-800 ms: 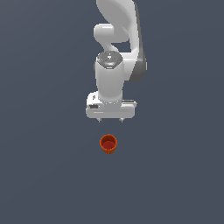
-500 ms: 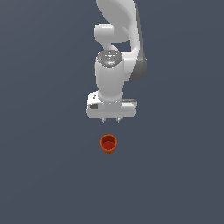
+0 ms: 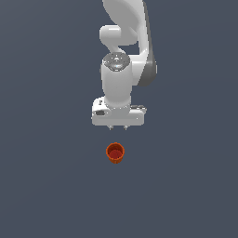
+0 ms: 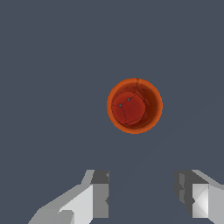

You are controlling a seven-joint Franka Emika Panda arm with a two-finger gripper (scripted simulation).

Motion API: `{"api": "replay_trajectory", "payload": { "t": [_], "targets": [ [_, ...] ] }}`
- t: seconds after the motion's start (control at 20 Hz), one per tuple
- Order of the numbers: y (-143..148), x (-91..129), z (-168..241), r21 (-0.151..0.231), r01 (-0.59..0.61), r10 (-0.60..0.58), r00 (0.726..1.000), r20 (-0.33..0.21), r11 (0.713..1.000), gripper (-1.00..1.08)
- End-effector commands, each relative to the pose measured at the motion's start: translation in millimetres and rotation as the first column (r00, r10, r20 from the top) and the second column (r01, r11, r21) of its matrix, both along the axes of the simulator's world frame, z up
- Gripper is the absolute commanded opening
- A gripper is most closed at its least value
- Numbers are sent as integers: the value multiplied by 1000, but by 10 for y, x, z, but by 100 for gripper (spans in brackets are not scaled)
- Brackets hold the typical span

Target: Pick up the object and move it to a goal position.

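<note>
The object is a small orange-red round cup [image 3: 115, 152] with a darker red inside, standing upright on the flat grey floor. In the exterior view my white gripper [image 3: 117, 128] points down and hangs just behind and above the cup, apart from it. In the wrist view the cup [image 4: 134, 105] is seen from above, ahead of my gripper [image 4: 143, 192]. The two fingers [image 4: 99, 192] are spread with a wide gap and hold nothing. The cup is much narrower than the gripper.
The grey floor [image 3: 46, 186] runs flat all around. The white arm [image 3: 125, 56] rises behind the gripper. No other object shows.
The gripper has hardly moved. The cup has not moved.
</note>
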State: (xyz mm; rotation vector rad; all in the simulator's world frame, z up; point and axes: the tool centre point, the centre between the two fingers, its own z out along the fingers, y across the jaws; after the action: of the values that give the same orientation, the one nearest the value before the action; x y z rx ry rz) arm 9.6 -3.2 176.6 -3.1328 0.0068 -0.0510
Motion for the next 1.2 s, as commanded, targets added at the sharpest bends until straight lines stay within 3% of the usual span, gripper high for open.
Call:
{"api": "replay_trajectory", "payload": {
  "t": [0.0, 0.35, 0.6, 0.85, 1.15],
  "targets": [
    [-3, 11, -8, 2, 16, -16, 1000, 0, 1000, 28],
    [-21, 80, -50, 11, 113, -113, 994, -2, 994, 28],
    [-42, 160, -101, 22, 225, -225, 974, -6, 974, 28],
    [-68, 262, -170, 33, 365, -365, 931, -13, 930, 28],
    [-99, 384, -256, 44, 526, -525, 851, -23, 850, 28]
  ]
}}
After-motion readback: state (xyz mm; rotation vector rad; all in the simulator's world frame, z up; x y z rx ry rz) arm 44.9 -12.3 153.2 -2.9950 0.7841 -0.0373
